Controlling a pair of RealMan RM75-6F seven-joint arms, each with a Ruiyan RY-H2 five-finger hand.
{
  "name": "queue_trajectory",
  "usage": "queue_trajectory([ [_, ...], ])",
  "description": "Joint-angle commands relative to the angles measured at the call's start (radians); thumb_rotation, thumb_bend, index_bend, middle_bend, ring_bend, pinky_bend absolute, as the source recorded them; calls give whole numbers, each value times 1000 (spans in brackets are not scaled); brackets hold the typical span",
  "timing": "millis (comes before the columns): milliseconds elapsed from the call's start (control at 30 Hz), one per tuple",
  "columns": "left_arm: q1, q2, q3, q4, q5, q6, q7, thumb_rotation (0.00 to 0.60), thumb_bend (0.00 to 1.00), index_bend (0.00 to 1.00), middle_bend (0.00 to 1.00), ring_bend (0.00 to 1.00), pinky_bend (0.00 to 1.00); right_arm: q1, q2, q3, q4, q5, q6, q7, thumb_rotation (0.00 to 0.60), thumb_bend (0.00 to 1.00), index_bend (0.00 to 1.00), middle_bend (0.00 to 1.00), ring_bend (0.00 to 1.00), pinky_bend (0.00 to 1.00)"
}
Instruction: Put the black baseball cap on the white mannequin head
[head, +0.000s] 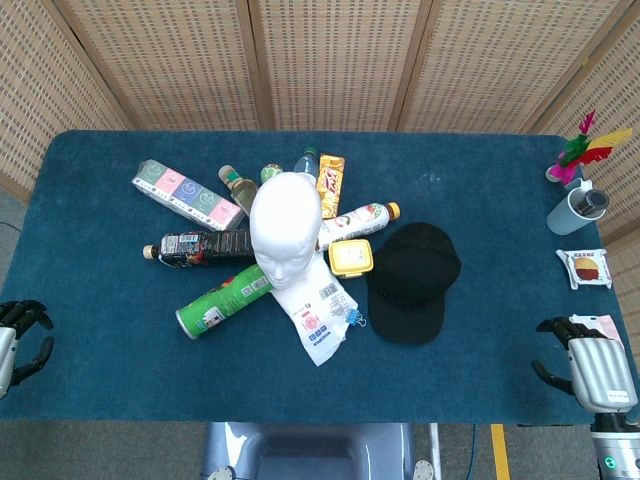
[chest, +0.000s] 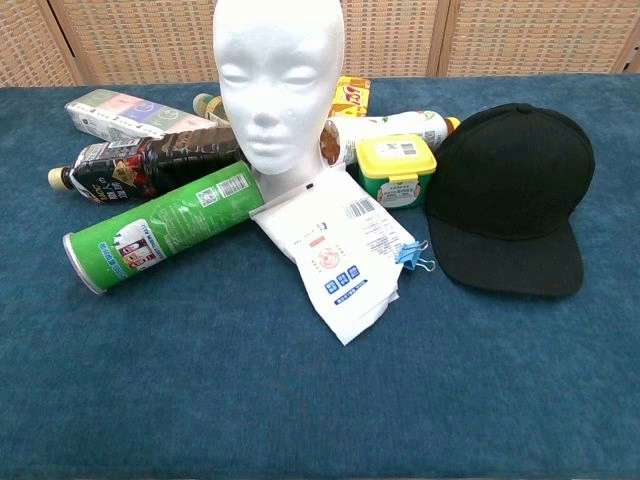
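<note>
Hands idle at the near table corners: right hand (head: 592, 368) empty with fingers loosely apart, left hand (head: 20, 335) likewise empty and spread, both well apart from the clutter. Inward from the right hand, black baseball cap (head: 412, 280) flat on the blue table (head: 100, 390), brim toward the robot, untouched. Just beside it, yellow-lidded tub (head: 350, 258) and clipped paper packet (head: 318, 315). Upright white mannequin head (head: 286, 230) ringed by bottles and green can (head: 222, 300), bare on top, likely awaiting the cap.
</note>
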Motion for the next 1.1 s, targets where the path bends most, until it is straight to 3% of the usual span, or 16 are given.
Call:
queue_trajectory([
  [33,0,-1,1,0,-2,-4,0,600,374,478,356,285,313,1,-1,0,1,-1,-3,1,600,216,385,406,478,542],
  [700,9,29,-10,-5,15,30,-22,600,376,477,356,286,312,-2,10,-10,-10,-37,12,26,600,218,386,406,478,543],
  [1100,-2,58,-29,-14,2,24,-38,600,375,478,356,286,312,82,-34,11,-45,-95,-54,53,600,217,385,410,506,560],
])
